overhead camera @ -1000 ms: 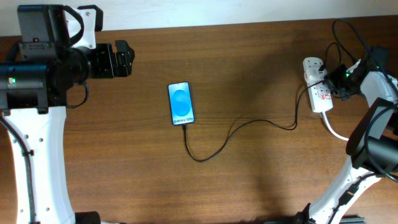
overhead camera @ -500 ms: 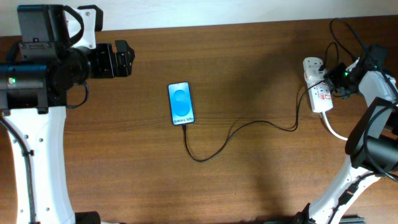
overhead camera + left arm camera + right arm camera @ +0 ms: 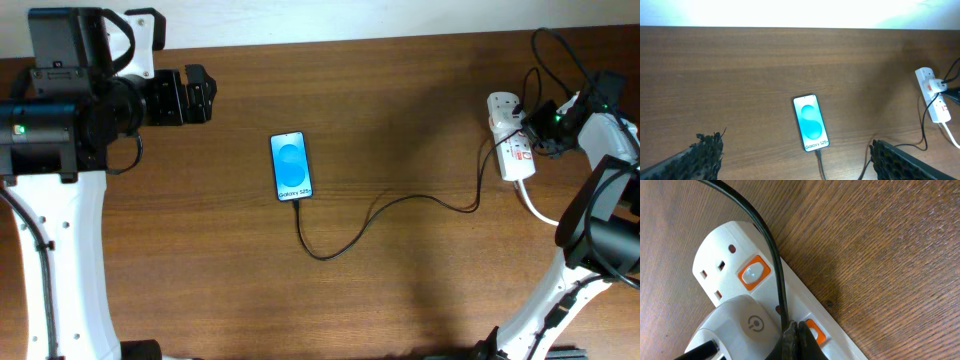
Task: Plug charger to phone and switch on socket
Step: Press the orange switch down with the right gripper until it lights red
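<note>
- The phone (image 3: 291, 166) is a slim black-edged slab with a bright blue screen and dark "Galaxy S25" lettering at its near end; it lies flat on the brown wooden worktop (image 3: 400, 80), left of the middle, its long side running near to far
- The charger (image 3: 380, 208) is a thin black cable; its small connector sits in the phone's near edge, and the cable dips toward the near side, curls round and runs right to the socket (image 3: 510, 140)
- The socket is a white oblong power strip at the far right, with orange-red switches (image 3: 754, 272) beside its outlets; a thick white cord (image 3: 540, 212) leaves its near end
- In the right wrist view the end outlet (image 3: 715, 275) shows bare holes, and the next outlet holds a white adapter (image 3: 747, 325) marked with a power symbol; the black cable crosses over the strip's top
- The right jaws are pressed together with nothing between them, their dark tips (image 3: 799, 340) down on the strip right beside the second orange switch (image 3: 815, 332); whether they touch the switch I cannot tell
- The left jaws stand wide and hold nothing, at the far left, well apart from the phone; in the left wrist view the phone (image 3: 811, 123) lies beyond and between the two fingers (image 3: 705, 152)
</note>
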Motion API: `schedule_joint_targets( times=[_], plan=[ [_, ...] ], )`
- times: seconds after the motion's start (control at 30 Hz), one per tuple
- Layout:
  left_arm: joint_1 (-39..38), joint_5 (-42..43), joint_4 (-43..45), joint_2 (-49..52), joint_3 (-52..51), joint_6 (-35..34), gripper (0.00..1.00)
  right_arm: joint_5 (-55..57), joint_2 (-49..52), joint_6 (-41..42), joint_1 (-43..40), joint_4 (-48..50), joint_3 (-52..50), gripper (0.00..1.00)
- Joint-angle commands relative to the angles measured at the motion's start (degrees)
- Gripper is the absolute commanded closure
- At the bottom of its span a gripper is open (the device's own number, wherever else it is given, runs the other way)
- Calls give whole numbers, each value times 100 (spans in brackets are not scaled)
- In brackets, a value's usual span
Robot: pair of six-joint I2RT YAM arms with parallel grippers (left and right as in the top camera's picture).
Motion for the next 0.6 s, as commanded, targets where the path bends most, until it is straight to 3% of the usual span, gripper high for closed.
schedule_joint_targets(
  times=[0.0, 0.57],
  plan=[
    [20, -44, 9, -35, 70, 7, 1, -787, 439, -20, 352, -267, -146, 96],
    [20, -42, 9, -35, 70, 7, 1, -372, 439, 350, 546, -592, -157, 96]
  ],
)
